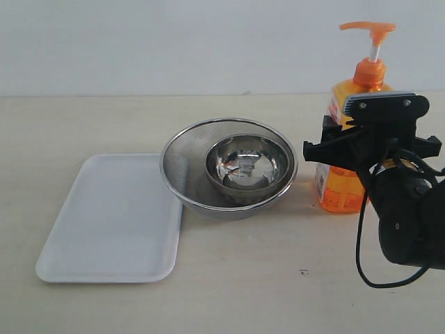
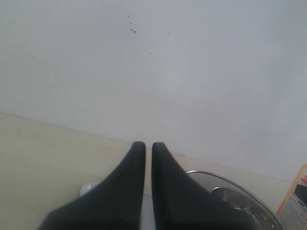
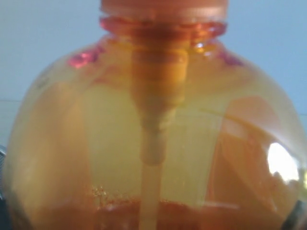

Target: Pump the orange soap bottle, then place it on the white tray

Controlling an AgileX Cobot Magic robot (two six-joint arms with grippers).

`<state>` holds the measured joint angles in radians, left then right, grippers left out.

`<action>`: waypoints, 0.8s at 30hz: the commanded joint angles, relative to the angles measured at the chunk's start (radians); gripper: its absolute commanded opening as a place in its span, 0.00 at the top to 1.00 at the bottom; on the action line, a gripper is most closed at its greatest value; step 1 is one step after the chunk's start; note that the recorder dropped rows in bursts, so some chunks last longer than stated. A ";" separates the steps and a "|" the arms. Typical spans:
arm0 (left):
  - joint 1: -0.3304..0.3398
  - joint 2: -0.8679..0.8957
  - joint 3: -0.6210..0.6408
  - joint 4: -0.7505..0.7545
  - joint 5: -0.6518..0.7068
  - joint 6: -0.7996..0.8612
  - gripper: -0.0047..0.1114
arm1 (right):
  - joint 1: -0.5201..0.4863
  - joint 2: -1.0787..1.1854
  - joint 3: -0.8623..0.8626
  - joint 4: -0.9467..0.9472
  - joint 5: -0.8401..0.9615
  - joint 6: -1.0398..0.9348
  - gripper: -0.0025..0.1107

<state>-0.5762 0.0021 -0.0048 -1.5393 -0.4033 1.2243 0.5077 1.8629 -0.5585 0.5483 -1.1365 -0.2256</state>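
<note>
My right gripper (image 1: pixel 374 142) clasping the orange soap bottle (image 1: pixel 339 189), I'd press the closed left gripper (image 2: pixel 148 146) straight onto its twelve-o'clock pump head (image 1: pixel 368 28).

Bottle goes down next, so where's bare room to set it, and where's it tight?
The white tray is bare all over. Open table lies in front of the mesh bowl, between tray and right gripper. Crowded: the mesh bowl, a steel bowl nested inside, overlaps the tray's edge; the right gripper clasps the orange soap bottle just beyond.

Before me, a pale beige tabletop (image 1: pixel 264 299) runs back to a plain white wall (image 1: pixel 139 42), all under soft, even light.
</note>
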 commanded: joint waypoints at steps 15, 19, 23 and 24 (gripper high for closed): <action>-0.003 -0.002 0.005 -0.001 0.011 -0.004 0.92 | 0.001 -0.016 -0.002 -0.015 -0.035 0.002 0.98; -0.003 -0.002 0.005 -0.001 0.011 -0.004 0.92 | 0.001 -0.016 -0.002 -0.015 -0.042 0.008 0.98; -0.003 -0.002 0.005 -0.001 0.011 -0.004 0.92 | 0.001 -0.016 -0.002 -0.015 -0.078 0.000 0.98; -0.003 -0.002 0.005 -0.001 0.011 -0.004 0.92 | 0.001 -0.016 -0.002 -0.015 -0.085 0.000 0.98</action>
<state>-0.5762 0.0021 -0.0048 -1.5393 -0.4033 1.2243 0.5077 1.8629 -0.5585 0.5402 -1.1401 -0.2218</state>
